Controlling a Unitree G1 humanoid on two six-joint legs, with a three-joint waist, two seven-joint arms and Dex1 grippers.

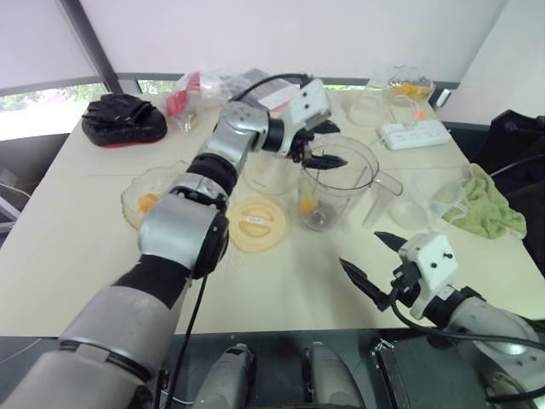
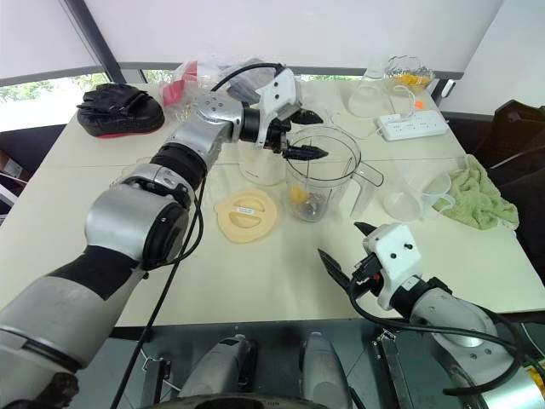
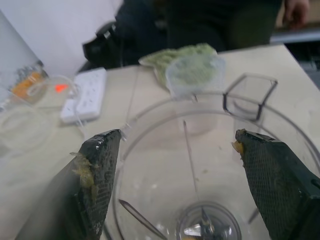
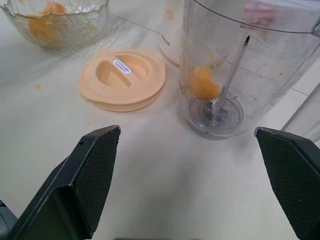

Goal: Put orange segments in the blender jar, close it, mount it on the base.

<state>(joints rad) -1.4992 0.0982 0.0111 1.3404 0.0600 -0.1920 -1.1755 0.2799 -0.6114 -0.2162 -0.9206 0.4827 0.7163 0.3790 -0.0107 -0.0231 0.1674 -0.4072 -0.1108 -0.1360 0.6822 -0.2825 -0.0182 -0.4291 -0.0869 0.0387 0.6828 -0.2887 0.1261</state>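
My left claw (image 1: 317, 145) hangs spread and empty over the blender jar (image 1: 336, 183) at table centre, one orange segment (image 4: 202, 82) already at its bottom, more in the bowl (image 1: 146, 194) at nine o'clock, lid (image 1: 255, 223) off, base (image 2: 262, 162) unmounted, right claw (image 1: 370, 266) spread wide.

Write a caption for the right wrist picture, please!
Open right gripper faces the blender jar holding an orange segment, beside the pale-yellow lid.
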